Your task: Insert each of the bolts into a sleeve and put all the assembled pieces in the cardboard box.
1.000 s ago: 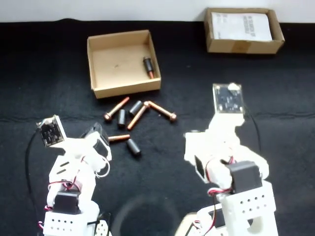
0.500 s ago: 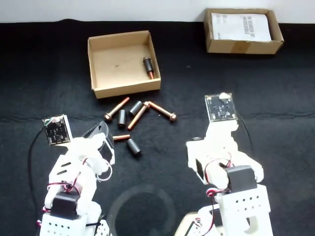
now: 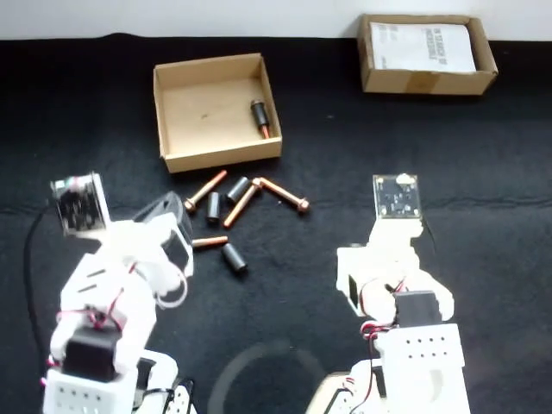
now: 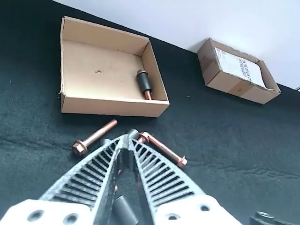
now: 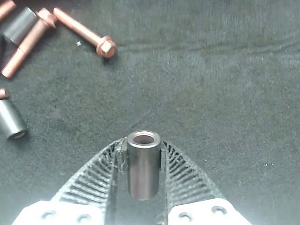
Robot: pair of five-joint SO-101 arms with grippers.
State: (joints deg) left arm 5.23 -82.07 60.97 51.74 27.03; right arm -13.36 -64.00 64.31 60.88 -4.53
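1. The left tool (image 4: 127, 139) has risen and its wrist has turned slightly to face the cardboard box (image 3: 216, 112). Its fingers are pinched together on nothing, and its tips hang over the loose pile just in front of the box.
2. The right tool (image 5: 143, 142), well right of the box, has drawn back slightly and is clamped on a sleeve (image 5: 143, 173).
3. A bolt pickup probably comes next, to mate with that sleeve.
4. The held sleeve is a smooth, dark grey tube with its open bore pointing outward. One assembled piece (image 3: 260, 118) lies in the box. Four copper bolts (image 3: 204, 189) and three loose sleeves (image 3: 233, 258) wait in front of it.
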